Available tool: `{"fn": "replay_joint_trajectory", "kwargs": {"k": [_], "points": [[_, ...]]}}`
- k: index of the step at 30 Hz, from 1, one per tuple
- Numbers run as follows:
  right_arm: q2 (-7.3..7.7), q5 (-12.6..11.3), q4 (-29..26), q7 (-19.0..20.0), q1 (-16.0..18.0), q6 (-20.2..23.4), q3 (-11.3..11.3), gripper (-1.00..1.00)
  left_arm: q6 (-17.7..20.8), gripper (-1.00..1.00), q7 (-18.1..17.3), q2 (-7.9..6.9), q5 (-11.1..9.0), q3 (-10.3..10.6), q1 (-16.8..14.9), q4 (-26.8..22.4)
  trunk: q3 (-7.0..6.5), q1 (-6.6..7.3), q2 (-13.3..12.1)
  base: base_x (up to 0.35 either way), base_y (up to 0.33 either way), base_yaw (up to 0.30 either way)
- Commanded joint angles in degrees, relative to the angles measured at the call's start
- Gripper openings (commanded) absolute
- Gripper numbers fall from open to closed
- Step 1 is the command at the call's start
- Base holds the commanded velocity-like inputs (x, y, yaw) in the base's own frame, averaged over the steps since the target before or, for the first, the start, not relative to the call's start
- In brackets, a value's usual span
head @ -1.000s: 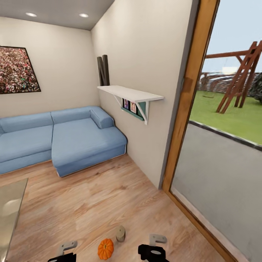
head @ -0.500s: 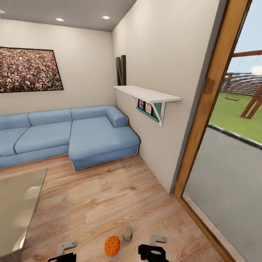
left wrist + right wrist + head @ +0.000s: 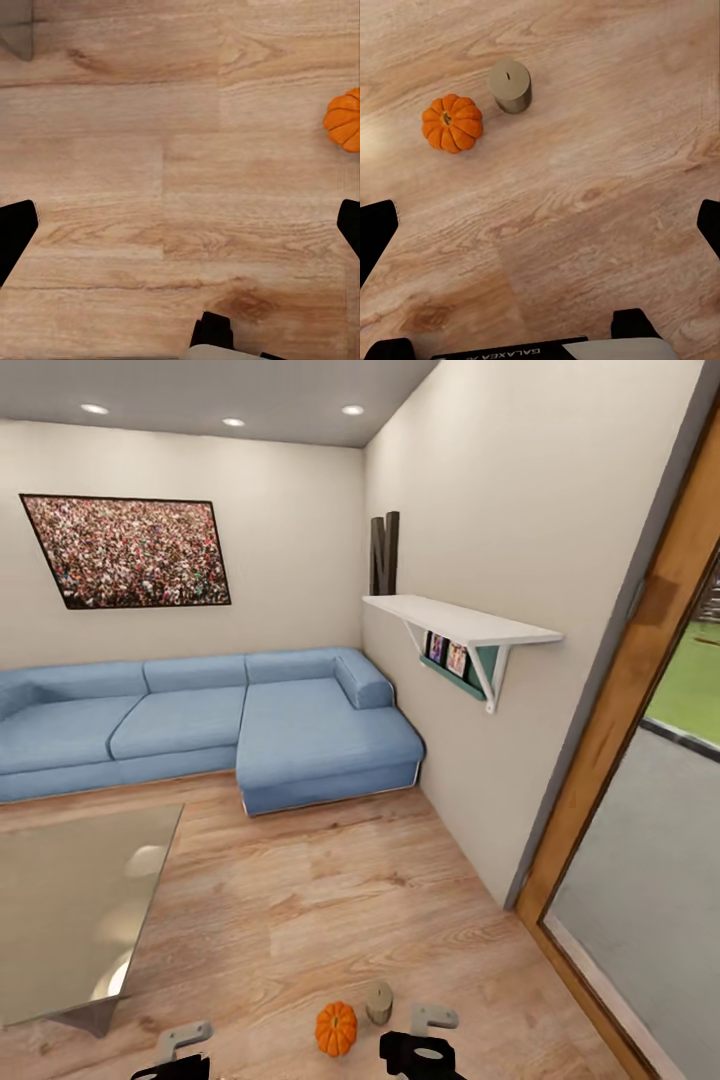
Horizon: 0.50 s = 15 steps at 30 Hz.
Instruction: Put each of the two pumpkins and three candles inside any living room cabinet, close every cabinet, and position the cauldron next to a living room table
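One orange pumpkin [image 3: 336,1028] sits on the wood floor just ahead of me, with a grey-beige candle [image 3: 378,1002] upright right beside it. They lie between my two arms. My left gripper [image 3: 180,231] is open over bare floor, with the pumpkin [image 3: 345,120] off to one side. My right gripper [image 3: 540,229] is open and empty too, above the floor a short way from the pumpkin [image 3: 452,122] and the candle [image 3: 510,85]. The glossy table [image 3: 70,900] stands at the left. The cabinet and the cauldron are out of view.
A blue corner sofa [image 3: 200,725] runs along the far wall under a framed picture [image 3: 128,550]. A white shelf [image 3: 460,622] juts from the right wall. A wood-framed glass door [image 3: 640,760] is at the right. Open floor lies between table and wall.
The head view has swung to the left, so sofa, shelf and door have slid right and more of the table shows. Pumpkin and candle stay put on the floor.
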<state>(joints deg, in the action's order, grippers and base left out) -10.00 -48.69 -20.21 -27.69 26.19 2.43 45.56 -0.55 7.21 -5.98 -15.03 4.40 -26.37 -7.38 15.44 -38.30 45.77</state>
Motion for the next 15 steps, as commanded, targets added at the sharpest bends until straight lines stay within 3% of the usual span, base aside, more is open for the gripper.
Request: {"fn": "replay_joint_trajectory", "kwargs": {"k": [1,6,15], "points": [[0.00,0.00,0.00,0.00,0.00,-0.01,0.01,1.00,-0.01,1.00,0.00,0.00,0.00,-0.01,0.00,0.00,0.00,0.00,0.00,0.015,0.000,0.292],[0.00,0.00,0.00,0.00,0.00,-0.05,0.02,1.00,-0.06,1.00,0.00,0.00,0.00,-0.01,0.00,0.00,0.00,0.00,0.00,0.116,-0.048,0.292],[0.00,0.00,0.00,0.00,0.00,-0.06,0.02,1.00,-0.07,1.00,0.00,-0.05,0.00,-0.01,0.00,0.00,0.08,0.00,0.00,0.261,-0.100,0.292]]}}
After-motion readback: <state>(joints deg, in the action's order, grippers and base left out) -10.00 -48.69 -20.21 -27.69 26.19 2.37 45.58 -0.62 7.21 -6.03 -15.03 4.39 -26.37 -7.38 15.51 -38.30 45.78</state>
